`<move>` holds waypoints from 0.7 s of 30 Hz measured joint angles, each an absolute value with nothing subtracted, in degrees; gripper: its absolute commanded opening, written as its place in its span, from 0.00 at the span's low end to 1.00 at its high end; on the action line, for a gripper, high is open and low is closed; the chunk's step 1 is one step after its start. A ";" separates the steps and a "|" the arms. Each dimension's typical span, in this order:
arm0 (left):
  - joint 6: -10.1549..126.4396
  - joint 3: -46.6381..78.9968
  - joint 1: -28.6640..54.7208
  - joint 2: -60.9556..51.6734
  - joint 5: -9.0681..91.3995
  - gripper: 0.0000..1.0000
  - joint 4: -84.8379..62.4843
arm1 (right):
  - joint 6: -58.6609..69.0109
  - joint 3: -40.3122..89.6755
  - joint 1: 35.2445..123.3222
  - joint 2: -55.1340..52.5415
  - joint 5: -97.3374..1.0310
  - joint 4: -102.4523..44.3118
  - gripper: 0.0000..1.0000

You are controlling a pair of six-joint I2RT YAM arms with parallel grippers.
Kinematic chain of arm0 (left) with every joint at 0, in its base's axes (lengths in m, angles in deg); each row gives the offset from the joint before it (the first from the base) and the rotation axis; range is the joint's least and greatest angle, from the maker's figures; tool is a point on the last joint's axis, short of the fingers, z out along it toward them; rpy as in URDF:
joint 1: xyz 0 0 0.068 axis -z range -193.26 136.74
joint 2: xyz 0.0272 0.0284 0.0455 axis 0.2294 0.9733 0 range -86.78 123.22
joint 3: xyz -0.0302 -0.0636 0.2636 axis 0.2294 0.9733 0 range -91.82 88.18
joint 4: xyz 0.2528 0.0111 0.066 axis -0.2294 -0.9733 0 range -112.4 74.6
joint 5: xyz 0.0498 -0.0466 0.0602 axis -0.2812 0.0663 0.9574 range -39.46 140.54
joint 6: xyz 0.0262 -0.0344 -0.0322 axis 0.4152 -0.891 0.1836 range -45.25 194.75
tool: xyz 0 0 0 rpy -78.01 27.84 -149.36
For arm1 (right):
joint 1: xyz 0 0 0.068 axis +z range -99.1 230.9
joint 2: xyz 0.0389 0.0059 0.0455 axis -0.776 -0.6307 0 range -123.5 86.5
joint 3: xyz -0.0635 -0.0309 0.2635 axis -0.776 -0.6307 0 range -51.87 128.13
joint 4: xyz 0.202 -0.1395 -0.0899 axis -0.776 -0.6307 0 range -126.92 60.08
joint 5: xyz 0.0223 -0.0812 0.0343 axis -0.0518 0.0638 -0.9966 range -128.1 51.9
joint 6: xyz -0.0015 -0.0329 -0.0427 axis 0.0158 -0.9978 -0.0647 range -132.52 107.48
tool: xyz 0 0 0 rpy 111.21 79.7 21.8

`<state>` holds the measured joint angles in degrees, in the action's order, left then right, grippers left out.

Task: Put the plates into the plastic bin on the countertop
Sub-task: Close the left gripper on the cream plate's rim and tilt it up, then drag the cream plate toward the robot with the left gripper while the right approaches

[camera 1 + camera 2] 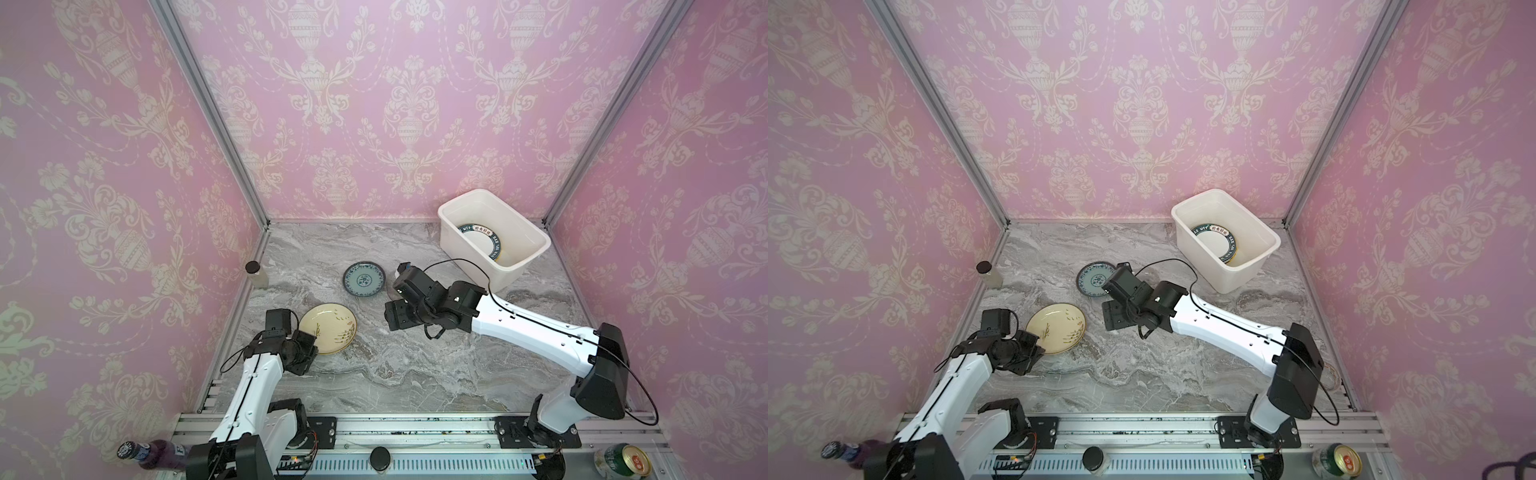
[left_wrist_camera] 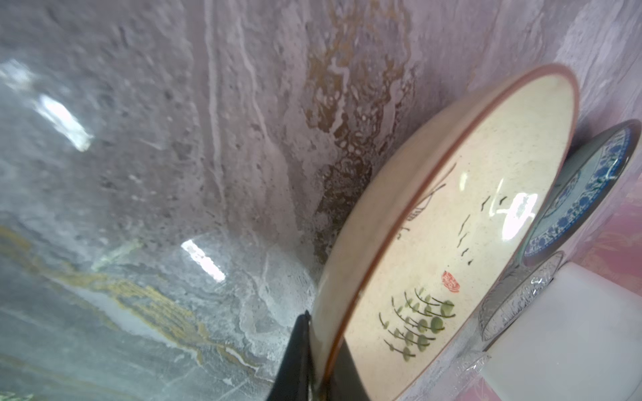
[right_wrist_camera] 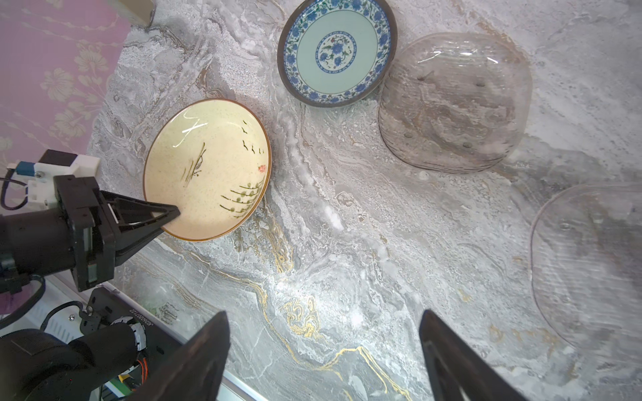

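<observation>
Plate point(image 1: 1214, 245) rim lettering, illegible

In the bin point(image 1: 469, 266), the lettered plate point(image 1: 478, 243) is partly hidden by the near wall, rim text too small to read. One glass plate point(image 3: 590, 270) runs off the right wrist picture's edge. Neither it nor the other glass plate point(image 3: 451, 100) can be made out under the right arm point(image 1: 536, 332) in both top views. Left wrist view: teal plate point(image 2: 590, 187) half hidden behind cream plate point(image 2: 451, 225), countertop point(image 2: 139, 173) blurred, left gripper point(image 2: 324, 333) cut off at the edge.
</observation>
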<state>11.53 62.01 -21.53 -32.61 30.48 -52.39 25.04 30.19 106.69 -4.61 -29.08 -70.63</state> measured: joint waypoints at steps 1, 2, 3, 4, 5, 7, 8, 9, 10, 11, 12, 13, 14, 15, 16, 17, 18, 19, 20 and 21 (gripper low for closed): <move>12.03 62.01 -21.12 -32.28 29.81 0.00 -52.39 | 25.15 29.69 106.47 -4.10 -29.00 -70.65 0.86; 12.42 62.01 -20.79 -31.96 29.32 0.00 -52.39 | 25.23 29.12 106.32 -3.58 -28.78 -70.56 0.86; 12.93 61.94 -20.38 -31.58 28.78 0.00 -52.37 | 25.28 28.33 106.06 -2.86 -28.58 -70.50 0.86; 13.52 61.74 -19.81 -31.23 28.41 0.00 -52.50 | 25.45 27.59 105.90 -2.07 -28.36 -70.56 0.86; 14.04 61.48 -19.24 -30.88 28.21 0.00 -52.76 | 25.52 27.02 105.66 -1.39 -28.19 -70.54 0.86; 15.27 60.48 -17.64 -29.66 27.62 0.00 -53.50 | 25.93 25.80 105.23 0.25 -27.97 -70.54 0.86; 15.66 60.04 -16.94 -29.07 27.25 0.00 -53.85 | 26.15 25.34 104.96 0.86 -27.93 -70.50 0.86; 16.16 59.49 -15.98 -28.28 26.77 0.00 -54.23 | 26.35 24.70 104.70 1.65 -27.82 -70.48 0.87; 16.73 59.06 -14.98 -27.50 26.26 0.00 -54.38 | 26.54 24.07 104.42 2.34 -27.77 -70.50 0.87; 17.12 58.71 -14.02 -26.71 25.72 0.00 -54.40 | 26.72 23.55 104.13 2.89 -27.77 -70.45 0.87; 17.52 58.29 -12.79 -25.75 25.26 0.00 -54.36 | 26.79 23.09 103.78 3.35 -27.77 -70.48 0.87; 18.06 57.74 -11.37 -24.72 24.87 0.00 -54.31 | 27.03 22.58 103.39 3.74 -27.82 -70.24 0.87; 18.43 57.29 -10.19 -23.85 24.45 0.00 -54.27 | 27.33 22.15 103.08 4.01 -27.82 -70.02 0.87; 18.83 56.69 -8.84 -22.80 24.01 0.00 -54.25 | 27.79 21.58 102.69 4.29 -27.88 -69.60 0.87; 19.31 56.04 -7.44 -21.70 23.64 0.00 -54.27 | 28.16 20.95 102.25 4.57 -28.12 -69.34 0.87; 19.81 55.43 -6.30 -20.79 23.40 0.00 -54.29 | 28.38 20.36 101.90 4.81 -28.28 -69.10 0.87; 20.29 54.60 -4.97 -19.67 23.12 0.00 -54.36 | 28.82 19.61 101.44 5.12 -28.54 -68.77 0.87; 20.84 53.74 -3.76 -18.60 22.79 0.00 -54.44 | 29.39 18.85 100.96 5.49 -28.91 -68.51 0.86; 21.49 52.80 -2.69 -17.51 22.59 0.00 -54.53 | 29.65 18.23 100.59 5.86 -29.22 -68.31 0.87; 22.22 51.65 -1.49 -16.31 22.51 0.00 -54.73 | 30.02 17.49 100.13 6.43 -29.57 -68.07 0.87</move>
